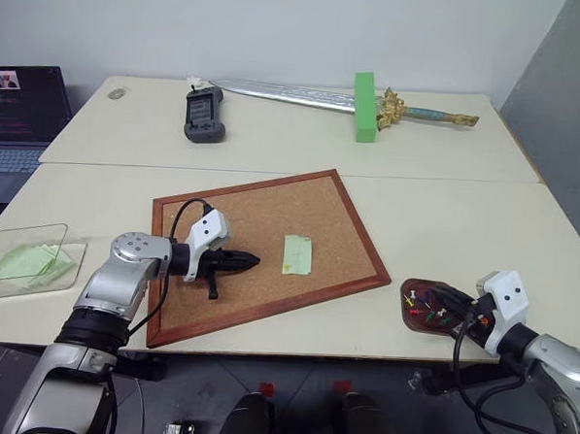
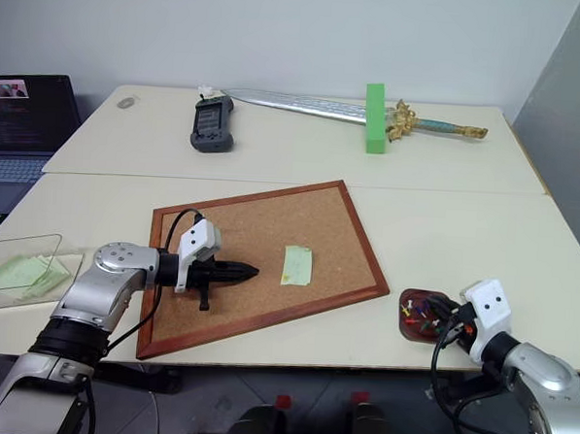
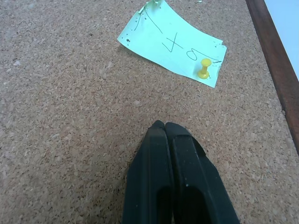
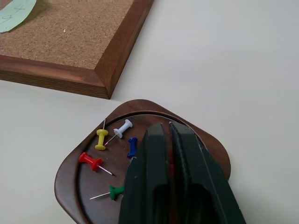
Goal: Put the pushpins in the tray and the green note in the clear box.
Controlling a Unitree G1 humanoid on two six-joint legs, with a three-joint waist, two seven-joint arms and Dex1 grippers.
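Note:
The pale green note (image 1: pixel 297 254) lies on the corkboard (image 1: pixel 251 215), held by a yellow pushpin (image 3: pixel 204 68) at one corner. My left gripper (image 1: pixel 254 263) is shut and empty, low over the cork a short way to the left of the note. The dark reddish tray (image 4: pixel 140 106) sits at the table's front right and holds several pushpins, among them a yellow one (image 4: pixel 102 139), a white one (image 4: pixel 124 127) and a red one (image 4: pixel 89 161). My right gripper (image 4: pixel 166 127) hovers over the tray, open by a slit with a bit of red showing in the gap. The clear box (image 1: pixel 7 236) stands at the front left.
Pale green slips (image 1: pixel 33 262) lie inside the clear box. At the back of the table lie a toy sword (image 1: pixel 296 96), a bright green foam block (image 1: pixel 364 106) and a black handheld device (image 1: pixel 203 113). A laptop (image 1: pixel 18 115) sits at the far left.

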